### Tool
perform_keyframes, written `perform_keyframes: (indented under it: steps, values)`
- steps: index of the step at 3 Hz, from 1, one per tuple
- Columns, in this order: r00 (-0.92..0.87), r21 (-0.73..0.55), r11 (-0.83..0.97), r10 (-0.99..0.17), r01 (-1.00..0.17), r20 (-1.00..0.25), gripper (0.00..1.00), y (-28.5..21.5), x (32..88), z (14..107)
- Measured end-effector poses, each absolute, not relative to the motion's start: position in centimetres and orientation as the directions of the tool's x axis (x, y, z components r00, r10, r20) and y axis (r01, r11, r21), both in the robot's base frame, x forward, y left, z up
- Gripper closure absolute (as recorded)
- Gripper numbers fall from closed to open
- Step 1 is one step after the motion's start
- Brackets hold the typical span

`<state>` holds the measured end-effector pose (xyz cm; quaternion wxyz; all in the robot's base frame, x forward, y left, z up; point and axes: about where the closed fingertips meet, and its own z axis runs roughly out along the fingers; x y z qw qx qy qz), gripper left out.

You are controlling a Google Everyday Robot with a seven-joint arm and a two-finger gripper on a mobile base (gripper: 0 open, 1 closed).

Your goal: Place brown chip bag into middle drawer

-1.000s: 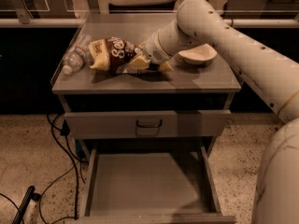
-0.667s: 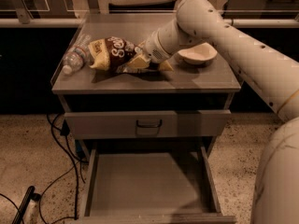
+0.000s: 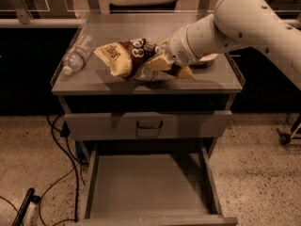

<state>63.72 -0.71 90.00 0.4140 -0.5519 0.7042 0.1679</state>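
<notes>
The brown chip bag [image 3: 127, 55], dark brown with pale yellow ends, hangs tilted just above the cabinet top and casts a shadow on it. My gripper [image 3: 162, 65] is shut on the bag's right end, and the white arm reaches in from the upper right. The middle drawer [image 3: 146, 185] is pulled open below, wide and grey, and its flat floor is bare. It lies in front of and under the held bag.
A clear plastic bottle [image 3: 77, 53] lies on the cabinet top [image 3: 94, 81] at the left. A white bowl [image 3: 209, 58] is mostly hidden behind my arm. A closed drawer front with a dark handle [image 3: 148, 125] sits above the open drawer. Cables [image 3: 63, 149] run over the floor at left.
The bag has come up off the cabinet top and moved a little to the right and toward the front, held in my gripper. The bottle has stayed put.
</notes>
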Motion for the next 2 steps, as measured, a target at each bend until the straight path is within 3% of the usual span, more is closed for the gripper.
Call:
perform_keyframes:
  steps: [1, 2]
  values:
    - [-0.002, -0.250, 0.397, -0.537, -0.883, -0.843, 1.00, 1.3, 55.9, 94.4]
    - [-0.030, -0.193, 0.432, -0.457, -0.881, -0.889, 1.00, 3.6, 50.4, 92.1]
